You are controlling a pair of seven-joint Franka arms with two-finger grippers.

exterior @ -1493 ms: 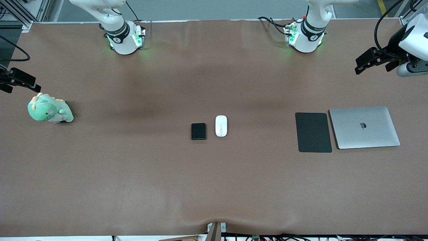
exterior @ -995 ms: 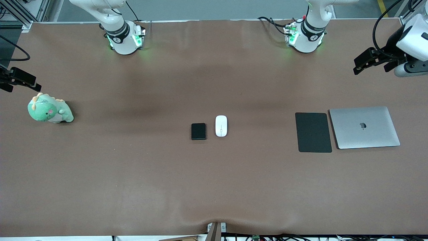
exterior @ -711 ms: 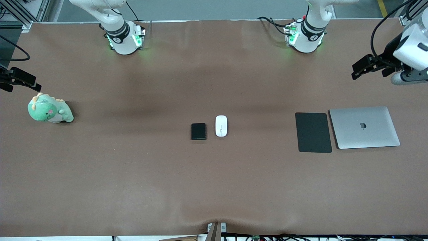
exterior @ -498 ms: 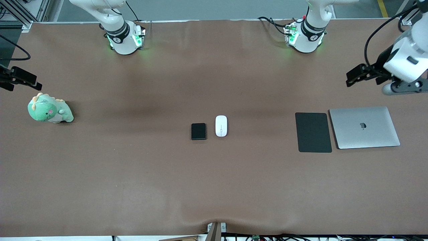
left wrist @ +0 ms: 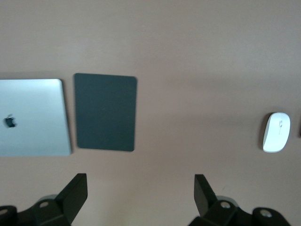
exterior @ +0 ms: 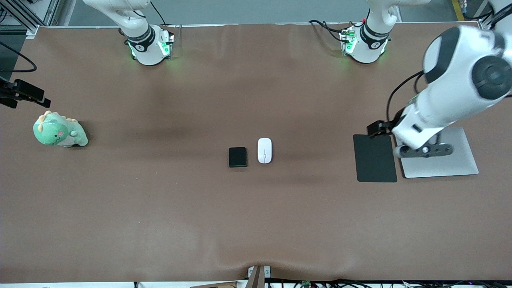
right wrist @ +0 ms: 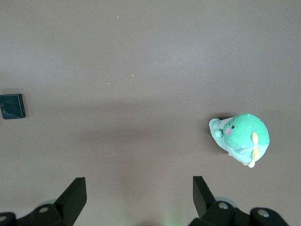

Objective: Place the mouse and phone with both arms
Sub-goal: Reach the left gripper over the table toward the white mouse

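Note:
The white oval mouse (exterior: 264,150) and the small black phone (exterior: 237,157) lie side by side at the middle of the table, the phone toward the right arm's end. My left gripper (exterior: 375,129) hangs open and empty over the edge of the mouse pad. In the left wrist view its fingers (left wrist: 75,193) stand wide apart over bare table, with the mouse (left wrist: 276,132) well off to one side. My right gripper (exterior: 26,98) hovers open and empty at the right arm's end of the table; its wrist view catches the phone (right wrist: 11,106) at the frame's edge.
A flat black mouse pad (exterior: 375,160) and a closed silver laptop (exterior: 444,164) lie side by side toward the left arm's end, the laptop partly under my left arm. A green plush dinosaur (exterior: 60,132) sits near the right gripper. Both arm bases stand along the table's back edge.
My left arm has swung in from the table's end and down over the laptop and mouse pad. The right gripper has barely shifted. Mouse and phone have not moved.

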